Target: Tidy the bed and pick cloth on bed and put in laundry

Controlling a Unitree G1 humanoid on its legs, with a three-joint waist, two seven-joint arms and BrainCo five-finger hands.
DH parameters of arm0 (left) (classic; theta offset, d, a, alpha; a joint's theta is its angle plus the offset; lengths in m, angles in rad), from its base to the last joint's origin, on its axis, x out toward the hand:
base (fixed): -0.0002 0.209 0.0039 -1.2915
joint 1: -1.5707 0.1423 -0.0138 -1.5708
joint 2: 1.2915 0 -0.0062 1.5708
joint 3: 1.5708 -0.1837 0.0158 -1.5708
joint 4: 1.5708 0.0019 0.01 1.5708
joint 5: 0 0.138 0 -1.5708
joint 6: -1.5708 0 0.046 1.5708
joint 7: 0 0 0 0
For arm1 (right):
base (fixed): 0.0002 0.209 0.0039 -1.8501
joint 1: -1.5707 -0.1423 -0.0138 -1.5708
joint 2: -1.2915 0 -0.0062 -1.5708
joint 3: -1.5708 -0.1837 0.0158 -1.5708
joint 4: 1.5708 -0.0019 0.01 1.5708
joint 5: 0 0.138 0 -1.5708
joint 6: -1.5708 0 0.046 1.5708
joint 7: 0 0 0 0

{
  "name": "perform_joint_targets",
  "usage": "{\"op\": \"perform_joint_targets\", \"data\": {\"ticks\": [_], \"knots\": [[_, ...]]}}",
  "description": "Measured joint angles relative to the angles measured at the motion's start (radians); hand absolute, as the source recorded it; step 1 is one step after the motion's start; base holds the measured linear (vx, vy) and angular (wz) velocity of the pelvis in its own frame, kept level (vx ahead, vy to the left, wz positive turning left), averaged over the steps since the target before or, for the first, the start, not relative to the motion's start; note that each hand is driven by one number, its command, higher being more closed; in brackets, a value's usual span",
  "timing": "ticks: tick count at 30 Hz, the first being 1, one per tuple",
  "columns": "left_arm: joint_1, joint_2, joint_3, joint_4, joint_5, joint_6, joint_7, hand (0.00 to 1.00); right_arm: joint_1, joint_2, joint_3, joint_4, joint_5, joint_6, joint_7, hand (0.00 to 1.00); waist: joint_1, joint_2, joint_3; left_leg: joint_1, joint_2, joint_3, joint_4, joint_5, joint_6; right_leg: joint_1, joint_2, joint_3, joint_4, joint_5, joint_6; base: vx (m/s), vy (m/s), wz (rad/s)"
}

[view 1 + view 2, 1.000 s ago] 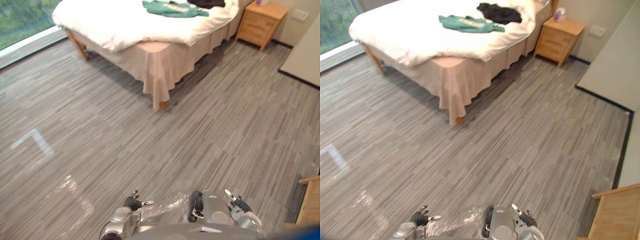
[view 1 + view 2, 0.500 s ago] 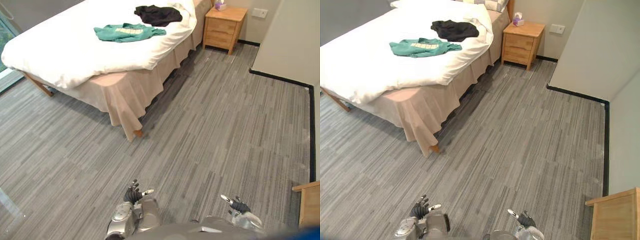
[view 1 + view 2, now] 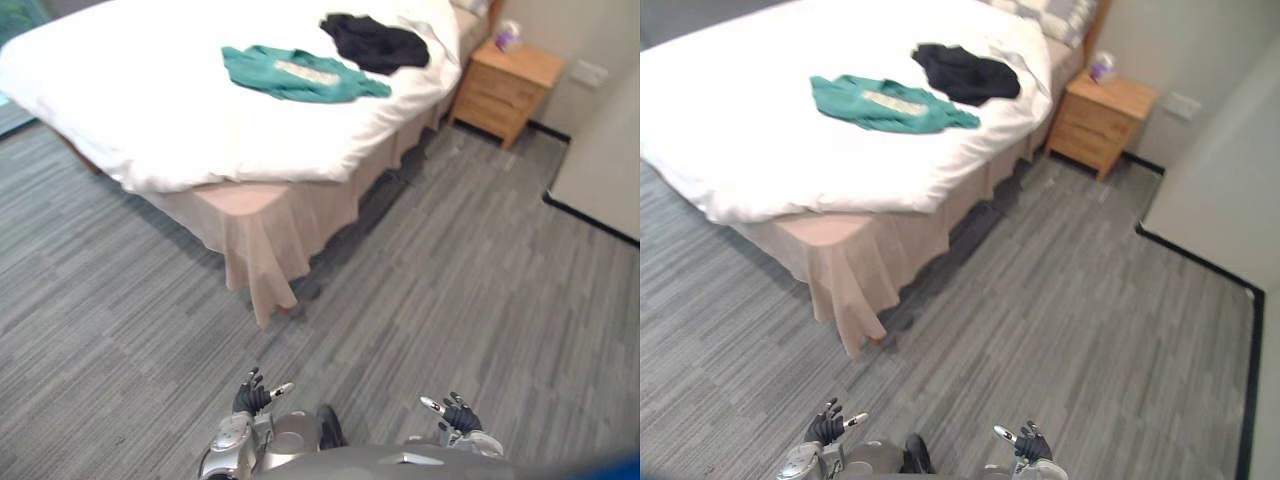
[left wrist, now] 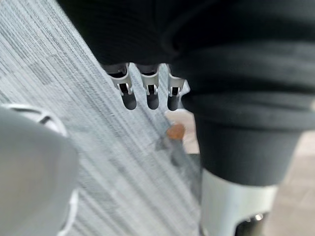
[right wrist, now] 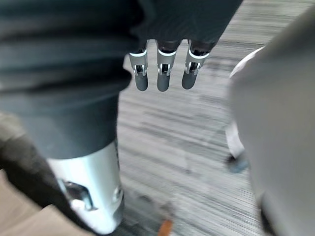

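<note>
A green shirt lies spread flat on the white duvet of the bed. Just beyond it, nearer the pillows, sits a crumpled black cloth. Both of my hands hang low, far from the bed and over the grey floor. My left hand is open with nothing in it, and its fingers are relaxed in the left wrist view. My right hand is open and empty too, its fingers straight in the right wrist view.
A beige bed skirt hangs to the floor at the bed's near corner. A wooden nightstand with a tissue box stands by the bed's head. A wall with a black baseboard rises at right. Grey striped floor lies between me and the bed.
The camera has moved: the bed now sits larger and more central, with both cloths in fuller view. My hands stay low and empty.
</note>
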Motion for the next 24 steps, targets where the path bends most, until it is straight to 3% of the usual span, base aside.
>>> {"op": "perform_joint_targets", "data": {"ticks": [3, 6, 8, 10, 11, 12, 14, 15, 17, 19, 21, 24], "knots": [[-0.009, 0.002, -0.001, 0.002, -0.011, 0.001, -0.001, 0.0, 0.006, 0.001, -0.013, -0.019, 0.029, -0.014, 0.0, 0.0, -0.008, -0.003, -0.005, 0.067, -0.002, -0.129, -0.04, -0.01, -0.029, -0.134, 0.0, 0.009, -0.139, -0.086, -0.014, 0.28, -0.086, 1.31], [-0.019, -0.01, 0.001, -0.007, -0.041, 0.002, -0.006, 0.0, 0.009, -0.002, -0.02, -0.02, 0.095, -0.017, -0.002, 0.0, -0.023, -0.001, -0.006, 0.099, 0.015, -0.276, -0.044, -0.027, -0.051, -0.175, 0.022, 0.055, -0.516, -0.085, -0.01, 0.29, -0.196, 1.61], [-0.016, -0.023, 0.006, -0.027, -0.044, 0.003, -0.007, 0.0, 0.004, -0.001, -0.015, -0.018, 0.119, -0.016, 0.001, 0.0, -0.019, 0.004, -0.008, 0.105, 0.037, -0.381, -0.024, -0.069, -0.086, -0.184, 0.044, 0.153, -0.824, 0.016, -0.017, 0.4, -0.331, 1.31], [-0.006, -0.03, 0.026, -0.046, -0.046, 0.004, -0.006, 0.0, -0.007, 0.002, 0.004, -0.009, 0.116, -0.019, 0.01, 0.0, -0.008, 0.001, -0.012, 0.116, 0.056, -0.416, 0.003, -0.114, -0.125, -0.184, 0.06, 0.184, -0.903, 0.066, -0.026, 0.52, -0.467, 0.78], [-0.001, -0.038, 0.049, -0.051, -0.048, 0.004, -0.004, 0.0, -0.01, 0.001, 0.025, -0.006, 0.114, -0.02, 0.023, 0.0, -0.003, -0.001, -0.019, 0.141, 0.088, -0.437, 0.015, -0.151, -0.161, -0.173, 0.079, 0.192, -0.886, 0.157, -0.046, 0.62, -0.527, 0.68], [0.005, -0.052, 0.051, -0.047, -0.05, 0.005, -0.002, 0.0, -0.018, -0.015, 0.027, -0.006, 0.106, -0.021, 0.028, 0.0, -0.001, 0.041, -0.025, 0.151, 0.129, -0.428, 0.017, -0.15, -0.182, -0.167, 0.109, 0.157, -0.85, 0.118, -0.074, 0.53, -0.427, 0.55], [0.014, -0.077, 0.053, -0.05, -0.049, 0.004, -0.002, 0.0, -0.044, -0.03, 0.042, -0.004, 0.075, -0.009, 0.029, 0.0, -0.005, 0.066, -0.028, 0.127, 0.183, -0.388, 0.089, -0.087, -0.237, -0.138, 0.134, 0.097, -0.814, 0.057, -0.115, 0.48, -0.377, 0.55], [0.012, -0.077, 0.054, -0.051, -0.049, 0.004, -0.002, 0.0, -0.045, -0.03, 0.051, -0.004, 0.074, -0.005, 0.03, 0.0, -0.004, 0.067, -0.027, 0.108, 0.191, -0.387, 0.135, -0.077, -0.239, -0.122, 0.138, 0.083, -0.822, 0.049, -0.123, 0.53, -0.464, 0.74], [0.01, -0.078, 0.086, -0.067, -0.047, 0.001, -0.006, 0.0, -0.049, -0.033, 0.087, -0.005, 0.057, 0.03, 0.036, 0.0, 0.0, 0.056, -0.015, -0.059, 0.264, -0.331, 0.531, 0.015, -0.247, 0.018, 0.159, 0.017, -0.897, 0.005, -0.146, 0.37, -0.347, 0.76], [0.012, -0.075, 0.08, -0.074, -0.044, 0.0, -0.009, 0.0, -0.05, -0.035, 0.09, 0.004, 0.057, 0.05, 0.036, 0.0, 0.007, 0.061, -0.006, -0.106, 0.311, -0.231, 0.628, -0.014, -0.247, 0.12, 0.169, -0.024, -0.956, -0.002, -0.153, 0.26, -0.25, 0.44], [0.014, -0.074, 0.066, -0.079, -0.043, 0.0, -0.011, 0.0, -0.06, -0.041, 0.094, 0.006, 0.055, 0.065, 0.037, 0.0, 0.011, 0.067, -0.007, -0.136, 0.307, -0.15, 0.555, -0.036, -0.244, 0.173, 0.169, -0.029, -1.009, -0.004, -0.148, 0.2, -0.169, 0.1], [0.015, -0.064, 0.041, -0.079, -0.06, 0.001, -0.012, 0.0, -0.065, -0.045, 0.095, 0.011, 0.037, 0.083, 0.038, 0.0, 0.01, 0.073, -0.007, -0.155, 0.255, -0.128, 0.222, -0.015, -0.243, 0.186, 0.168, -0.015, -1.042, -0.009, -0.133, 0.2, -0.007, -0.16]]}}
